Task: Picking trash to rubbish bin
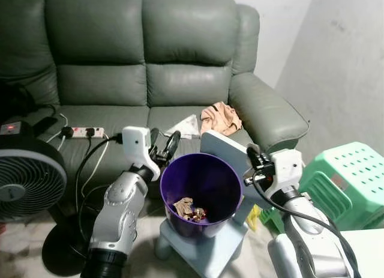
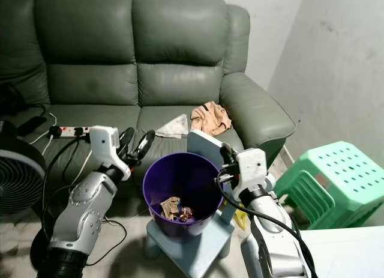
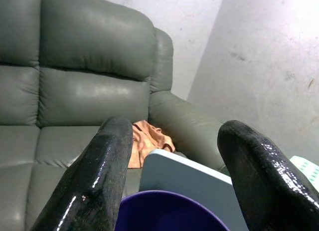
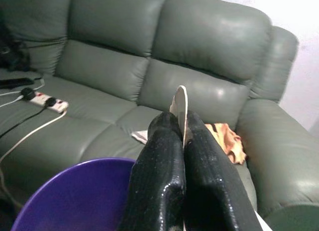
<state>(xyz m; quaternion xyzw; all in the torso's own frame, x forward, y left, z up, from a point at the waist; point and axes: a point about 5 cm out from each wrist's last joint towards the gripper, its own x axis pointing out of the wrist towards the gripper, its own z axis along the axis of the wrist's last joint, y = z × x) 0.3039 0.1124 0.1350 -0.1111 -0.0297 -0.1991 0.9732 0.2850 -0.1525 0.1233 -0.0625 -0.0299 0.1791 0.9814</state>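
Purple rubbish bin [image 1: 201,194] sits on a pale blue stool [image 1: 204,245] on the floor in front of the grey sofa [image 1: 144,62]; brownish trash scraps [image 1: 187,209] lie at its bottom. Right claw [image 4: 180,141] is at the bin's right rim, fingers pressed together on a thin pale flat piece of trash [image 4: 180,106] that sticks up between the tips. Left claw [image 1: 166,145] hangs at the bin's left rim, fingers spread apart, nothing between them. A light blue board [image 1: 231,152] stands just behind the bin. On the sofa seat near its right arm: an orange-tan crumpled cloth [image 1: 220,117], with a white paper piece [image 1: 186,126] just beside it. A white power strip [image 1: 84,132] with black plugs lies on the left seat cushion, cables trailing off the front edge. Black fan [image 1: 27,179] stands on the floor at left, a green plastic stool [image 1: 348,179] at right.
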